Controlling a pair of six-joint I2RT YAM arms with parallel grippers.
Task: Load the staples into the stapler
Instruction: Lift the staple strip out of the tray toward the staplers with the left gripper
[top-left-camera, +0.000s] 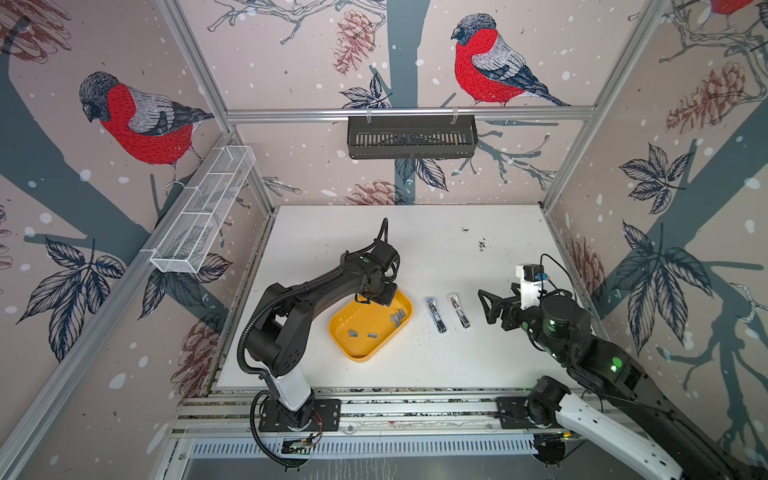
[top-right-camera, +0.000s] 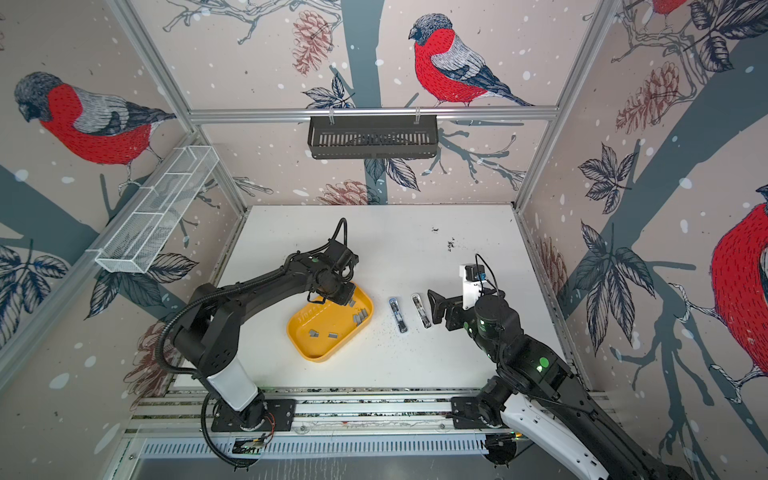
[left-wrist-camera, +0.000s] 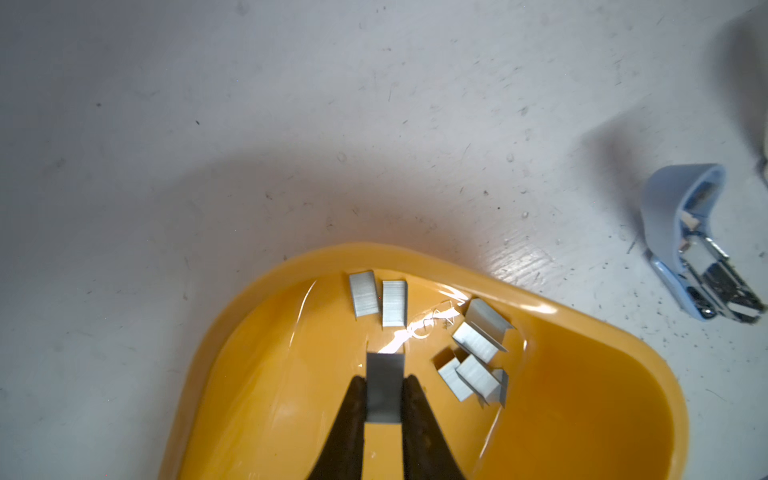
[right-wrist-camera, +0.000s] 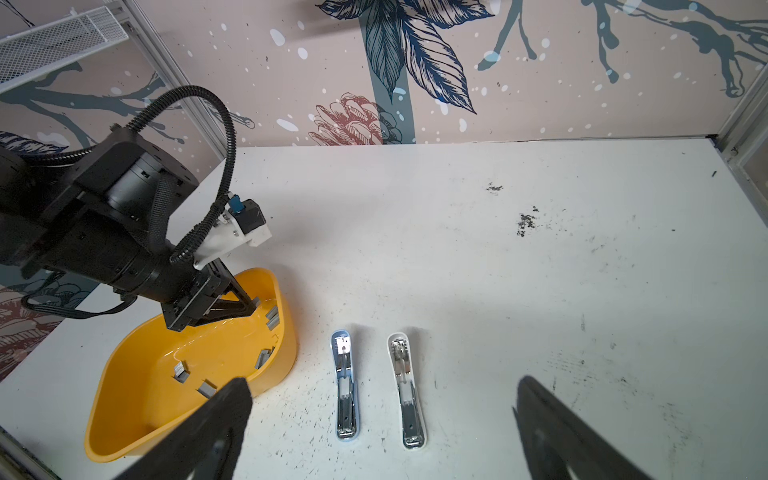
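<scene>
A yellow tray holds the staples, several short grey strips. My left gripper reaches down into the tray and is shut on one grey staple strip, pinched between its two black fingertips. To the right of the tray two staplers lie opened flat on the table: a blue stapler and a white stapler. My right gripper hangs open just right of the white stapler, holding nothing.
The white table carries dark specks and loose bits around the staplers. A black basket hangs on the back wall and a white mesh shelf on the left wall. Aluminium frame rails edge the table.
</scene>
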